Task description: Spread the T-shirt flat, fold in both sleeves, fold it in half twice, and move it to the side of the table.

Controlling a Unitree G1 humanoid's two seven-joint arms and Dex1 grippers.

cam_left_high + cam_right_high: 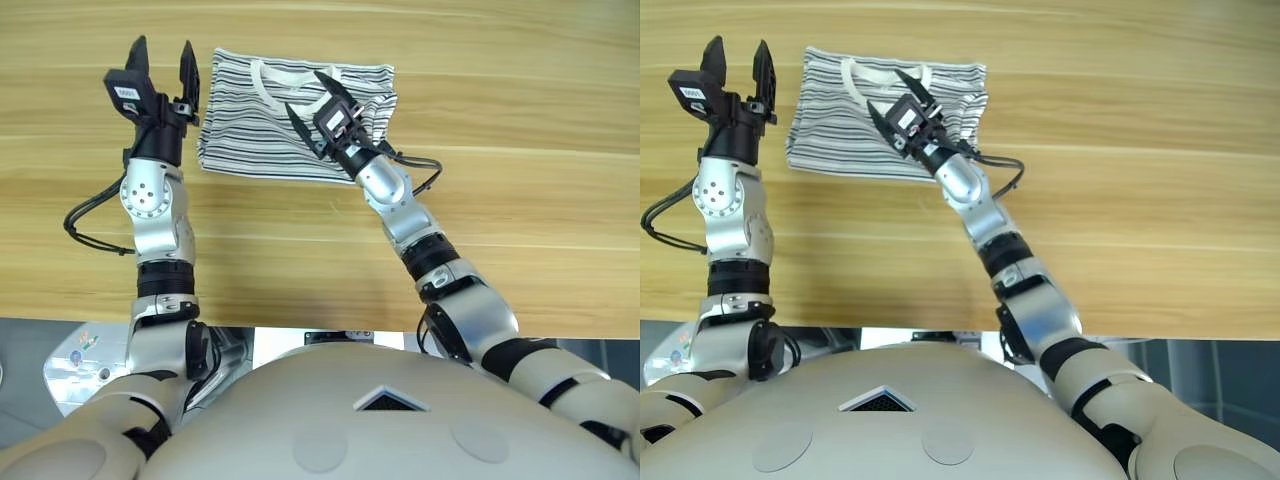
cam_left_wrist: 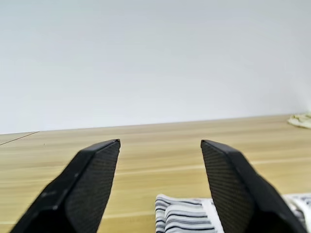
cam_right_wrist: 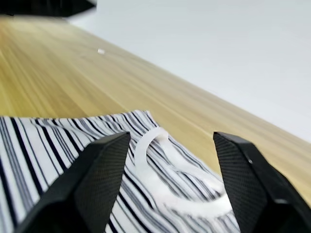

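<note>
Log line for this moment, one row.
shirt: folded, on table | left gripper: open, beside shirt | right gripper: open, over shirt

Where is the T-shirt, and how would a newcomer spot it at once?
On the wooden table, look toward the far side. The T-shirt lies there folded into a flat rectangle, right of the open left tool and under the open right tool. Its black-and-white stripes and white collar mark it out from the plain wood.
</note>
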